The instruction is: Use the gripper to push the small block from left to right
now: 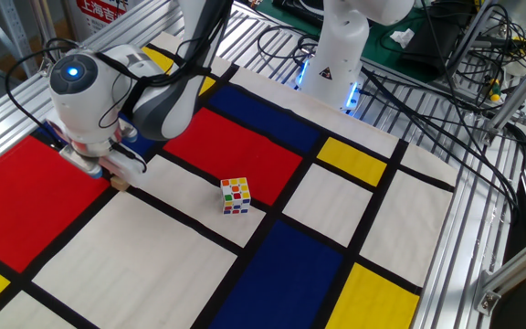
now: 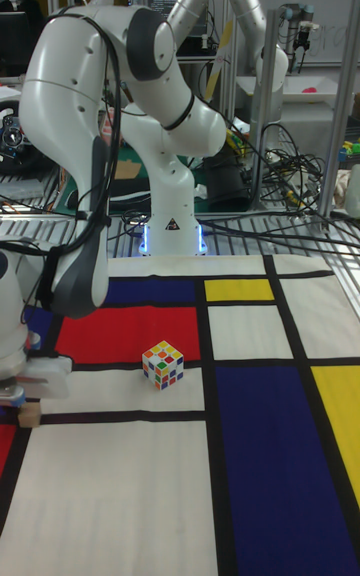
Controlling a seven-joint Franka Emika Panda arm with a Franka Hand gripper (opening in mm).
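The small block (image 1: 119,184) is a tiny tan cube lying on the black line between the red panel and the white panel at the left of the mat; it also shows at the left edge of the tall view (image 2: 30,417). My gripper (image 1: 103,170) (image 2: 14,397) is down at the mat just left of the block and seems to touch it. The white wrist module covers its fingers, so their state does not show.
A multicoloured puzzle cube (image 1: 236,196) (image 2: 163,364) stands on the white panel to the right of the block. The robot base (image 1: 334,55) and bundles of cables (image 1: 446,100) lie at the back. The mat (image 1: 290,265) rests on a metal frame with rails around its edges.
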